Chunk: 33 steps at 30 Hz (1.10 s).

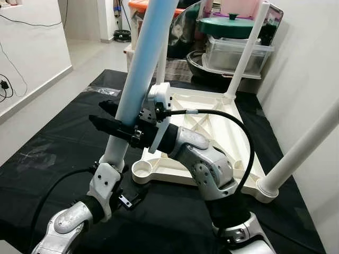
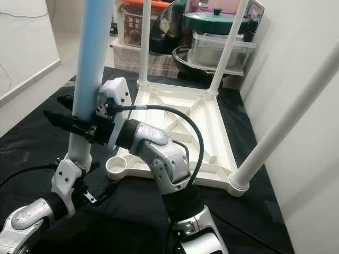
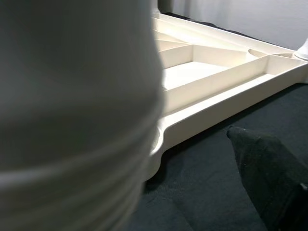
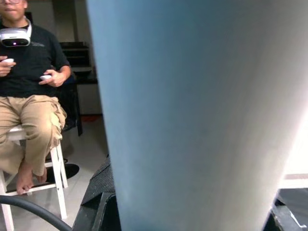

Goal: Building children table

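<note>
The white children's table top (image 1: 222,132) lies upside down on a black cloth. Three white legs stand in its corners: back left (image 1: 161,63), back right (image 1: 246,50) and front right (image 1: 304,151). A fourth leg (image 1: 140,63), pale blue fading to white, is held nearly upright just left of the empty front-left socket (image 1: 142,170). My right gripper (image 1: 106,115) is shut on its middle, one finger either side. My left gripper (image 1: 123,186) is at the leg's lower end. The left wrist view shows the ribbed leg end (image 3: 77,144) with a gap to one black finger (image 3: 269,183).
Stacked plastic boxes (image 1: 238,53) and a pot with a green lid (image 1: 228,25) crowd the back edge. A white wall (image 1: 312,69) runs close on the right. Cables (image 1: 8,87) hang by the left wall. A person (image 4: 29,96) sits on a white stool, holding controllers.
</note>
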Available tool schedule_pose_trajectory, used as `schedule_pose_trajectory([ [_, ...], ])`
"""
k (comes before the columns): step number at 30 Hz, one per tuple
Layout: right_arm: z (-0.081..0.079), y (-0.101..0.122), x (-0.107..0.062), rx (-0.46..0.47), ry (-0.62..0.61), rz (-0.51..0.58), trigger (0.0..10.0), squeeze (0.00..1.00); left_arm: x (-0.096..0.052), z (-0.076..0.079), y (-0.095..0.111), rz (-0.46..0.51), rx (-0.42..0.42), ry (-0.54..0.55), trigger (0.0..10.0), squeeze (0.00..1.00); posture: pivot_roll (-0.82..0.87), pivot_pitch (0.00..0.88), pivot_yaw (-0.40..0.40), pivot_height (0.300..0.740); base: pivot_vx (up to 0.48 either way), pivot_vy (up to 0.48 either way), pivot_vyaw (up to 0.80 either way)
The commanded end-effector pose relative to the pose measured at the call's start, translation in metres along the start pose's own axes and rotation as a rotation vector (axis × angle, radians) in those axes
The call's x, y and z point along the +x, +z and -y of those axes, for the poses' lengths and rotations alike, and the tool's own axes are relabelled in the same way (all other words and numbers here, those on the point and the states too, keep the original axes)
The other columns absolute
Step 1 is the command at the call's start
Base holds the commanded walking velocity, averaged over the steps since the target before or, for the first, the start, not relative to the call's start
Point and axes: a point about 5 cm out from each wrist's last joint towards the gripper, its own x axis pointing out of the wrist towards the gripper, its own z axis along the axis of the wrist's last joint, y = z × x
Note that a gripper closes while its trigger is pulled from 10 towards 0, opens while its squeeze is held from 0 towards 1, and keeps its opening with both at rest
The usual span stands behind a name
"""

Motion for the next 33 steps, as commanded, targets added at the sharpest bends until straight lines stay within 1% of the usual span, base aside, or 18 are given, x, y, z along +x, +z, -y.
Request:
schedule_pose_trajectory([
  [1,-0.003,-0.006,0.002,0.025,0.032,-0.025,10.0,0.00,-0.001,-0.006,0.001,0.002,0.013,0.028,10.0,0.00,0.11,0.000,-0.098,0.740,0.000,0.000,0.00],
  [7,0.006,-0.019,-0.009,0.024,-0.026,-0.083,10.0,0.00,-0.004,-0.013,0.004,0.009,0.025,0.053,10.0,0.00,0.11,0.000,-0.098,0.740,0.000,0.000,0.00],
  [10,0.009,-0.021,-0.011,0.027,-0.038,-0.089,10.0,0.00,-0.004,-0.013,0.004,0.007,0.028,0.054,10.0,0.00,0.11,0.000,-0.098,0.740,0.000,0.000,0.00],
  [15,0.007,-0.021,-0.012,0.023,-0.024,-0.088,10.0,0.00,-0.003,-0.014,0.004,0.007,0.030,0.052,10.0,0.00,0.11,0.000,-0.093,0.740,0.000,0.000,0.00],
  [19,0.002,-0.021,-0.011,0.020,0.005,-0.085,10.0,0.00,-0.002,-0.014,0.005,0.011,0.034,0.046,10.0,0.00,0.11,0.000,-0.091,0.740,0.000,0.000,0.00],
  [20,0.000,-0.023,-0.011,0.012,0.028,-0.086,10.0,0.00,0.000,-0.014,0.006,0.015,0.035,0.040,10.0,0.00,0.11,0.000,-0.091,0.740,0.000,0.000,0.00],
  [23,-0.002,-0.025,-0.011,0.001,0.039,-0.094,10.0,0.00,-0.001,-0.014,0.007,0.016,0.038,0.036,10.0,0.00,0.11,0.000,-0.090,0.740,0.000,0.000,0.00],
  [27,-0.002,-0.027,-0.012,-0.024,0.038,-0.113,10.0,0.00,-0.002,-0.014,0.008,0.016,0.041,0.036,10.0,0.00,0.11,0.000,-0.090,0.740,0.000,0.000,0.00],
  [29,0.000,-0.029,-0.013,-0.052,0.033,-0.132,10.0,0.00,-0.003,-0.016,0.007,0.011,0.044,0.046,10.0,0.00,0.11,0.000,-0.092,0.740,0.000,0.000,0.00],
  [33,0.001,-0.027,-0.017,-0.054,0.047,-0.138,10.0,0.00,-0.005,-0.017,0.005,0.004,0.046,0.055,10.0,0.00,0.11,0.000,-0.092,0.740,0.000,0.000,0.00],
])
